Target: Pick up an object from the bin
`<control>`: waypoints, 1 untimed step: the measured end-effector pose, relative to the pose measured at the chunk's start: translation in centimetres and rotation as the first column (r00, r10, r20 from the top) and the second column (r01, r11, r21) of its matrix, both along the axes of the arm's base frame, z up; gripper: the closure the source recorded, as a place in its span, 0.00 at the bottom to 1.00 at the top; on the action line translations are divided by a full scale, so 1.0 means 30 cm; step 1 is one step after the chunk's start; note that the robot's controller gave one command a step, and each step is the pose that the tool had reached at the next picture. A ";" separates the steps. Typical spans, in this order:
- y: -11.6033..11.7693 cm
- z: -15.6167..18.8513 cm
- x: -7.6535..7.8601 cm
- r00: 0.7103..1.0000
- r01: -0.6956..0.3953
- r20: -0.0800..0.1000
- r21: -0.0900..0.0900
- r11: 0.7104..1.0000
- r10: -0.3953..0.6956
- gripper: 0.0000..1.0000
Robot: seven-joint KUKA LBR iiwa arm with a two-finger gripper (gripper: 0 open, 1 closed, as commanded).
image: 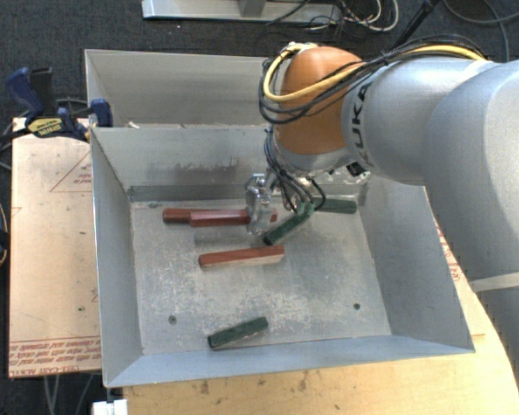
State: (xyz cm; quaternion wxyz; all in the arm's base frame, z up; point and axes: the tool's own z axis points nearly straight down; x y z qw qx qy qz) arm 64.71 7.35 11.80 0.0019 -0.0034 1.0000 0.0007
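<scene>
Three red sticks [206,217], three green sticks [238,333].

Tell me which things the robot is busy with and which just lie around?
Job: hand, tilted green stick by it, grey bin.
Lying about: two upper red sticks, lower red stick, front green stick, green stick beside arm.

A robotics lab or test room. A large grey industrial robot arm [432,119] reaches over a grey metal bin [112,232]. Around it lies dark carpet [35,15] strewn with loose cables [363,3].
</scene>
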 end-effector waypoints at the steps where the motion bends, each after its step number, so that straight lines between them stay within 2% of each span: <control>1: 0.000 0.025 -0.002 1.000 0.000 -0.003 0.000 1.000 0.000 1.00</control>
